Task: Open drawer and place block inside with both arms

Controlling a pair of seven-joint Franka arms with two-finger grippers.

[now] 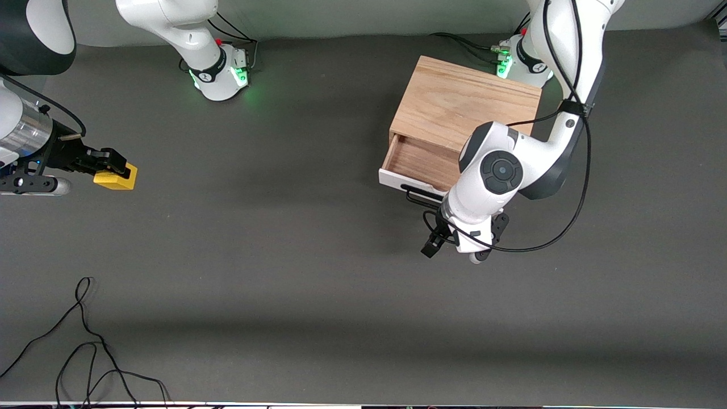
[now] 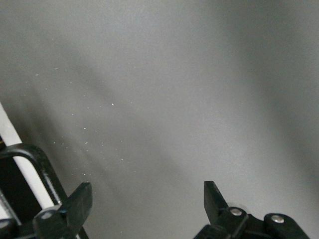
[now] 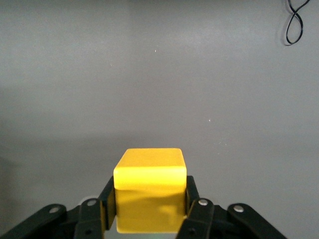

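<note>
Nearest the front camera we see a loose black cable [image 1: 85, 346] lying on the grey table [image 1: 284, 272], at about seven o'clock from the table's middle. Farther up, the left gripper [image 1: 436, 241] hangs over bare table just in front of the drawer [image 1: 420, 165], its fingers [image 2: 75, 204] spread apart and holding nothing; the black wire handle [image 2: 37, 164] sits just beside one finger. The drawer is pulled open from the oak cabinet [image 1: 466, 105], at about two o'clock. Toward the right arm's end, at nine o'clock, the right gripper [image 1: 116, 165] is clamped on the yellow block [image 3: 149, 191], one finger on either side.
</note>
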